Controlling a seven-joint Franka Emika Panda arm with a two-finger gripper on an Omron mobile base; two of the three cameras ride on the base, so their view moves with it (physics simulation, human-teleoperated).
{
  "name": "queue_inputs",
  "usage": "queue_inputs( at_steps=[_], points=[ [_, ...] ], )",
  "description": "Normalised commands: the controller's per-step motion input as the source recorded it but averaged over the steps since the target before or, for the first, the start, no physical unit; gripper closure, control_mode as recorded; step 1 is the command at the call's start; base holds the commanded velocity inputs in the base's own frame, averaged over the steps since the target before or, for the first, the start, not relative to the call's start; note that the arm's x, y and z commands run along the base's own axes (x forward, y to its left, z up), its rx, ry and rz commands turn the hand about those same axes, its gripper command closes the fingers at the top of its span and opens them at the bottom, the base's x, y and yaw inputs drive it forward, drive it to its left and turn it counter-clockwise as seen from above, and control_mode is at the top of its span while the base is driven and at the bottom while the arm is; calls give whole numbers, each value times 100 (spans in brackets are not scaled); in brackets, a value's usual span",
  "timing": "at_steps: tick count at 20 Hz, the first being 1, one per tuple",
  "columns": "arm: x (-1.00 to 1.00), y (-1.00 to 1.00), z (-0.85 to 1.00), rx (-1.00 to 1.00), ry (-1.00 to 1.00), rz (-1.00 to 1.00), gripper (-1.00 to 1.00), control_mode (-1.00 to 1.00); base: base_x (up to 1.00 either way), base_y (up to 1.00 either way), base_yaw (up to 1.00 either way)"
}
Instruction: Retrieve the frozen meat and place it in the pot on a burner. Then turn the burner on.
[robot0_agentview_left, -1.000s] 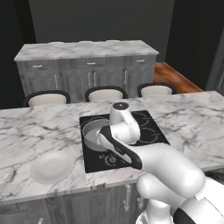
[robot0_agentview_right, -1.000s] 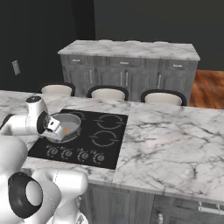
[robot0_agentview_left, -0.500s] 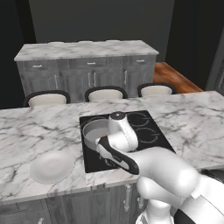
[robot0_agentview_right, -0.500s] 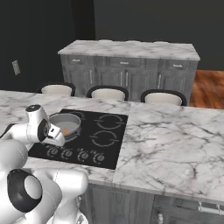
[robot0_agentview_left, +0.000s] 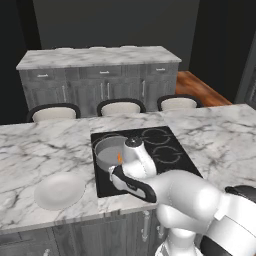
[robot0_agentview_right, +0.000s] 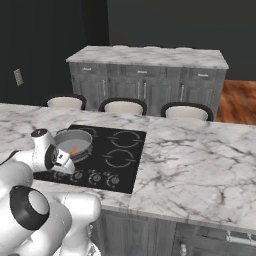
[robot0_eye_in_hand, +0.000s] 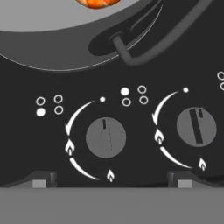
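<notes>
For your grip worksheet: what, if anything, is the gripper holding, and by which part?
Nothing. The gripper is open and empty above a knob; the frozen meat lies in the pot.

The arm (robot0_agentview_left: 190, 200) is glossy white, built of rounded, bulbous links with dark grey to black bands at the joints; a round black cap tops the wrist, and two small dark fingers (robot0_eye_in_hand: 43, 178) end the hand

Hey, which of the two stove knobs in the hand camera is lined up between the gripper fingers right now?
The left knob, under the pot's handle. It sits centred between the open gripper fingertips; the right knob lies above the right fingertip, off to the side.
</notes>
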Motion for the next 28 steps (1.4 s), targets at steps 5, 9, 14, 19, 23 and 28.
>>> queue_inputs(
  at_steps=[5, 9, 14, 19, 23, 28],
  points=[
    [10, 1, -10, 0, 0, 0, -100, -100, 0, 0, 0],
    [23, 0, -1, 0, 0, 0, -100, -100, 0, 0, 0],
    [18, 2, -1, 0, 0, 0, -100, -100, 0, 0, 0],
    [11, 5, -10, 0, 0, 0, -100, -100, 0, 0, 0],
    [1, 6, -21, 0, 0, 0, -100, -100, 0, 0, 0],
    [0, 1, -24, 0, 0, 0, -100, -100, 0, 0, 0]
  ],
)
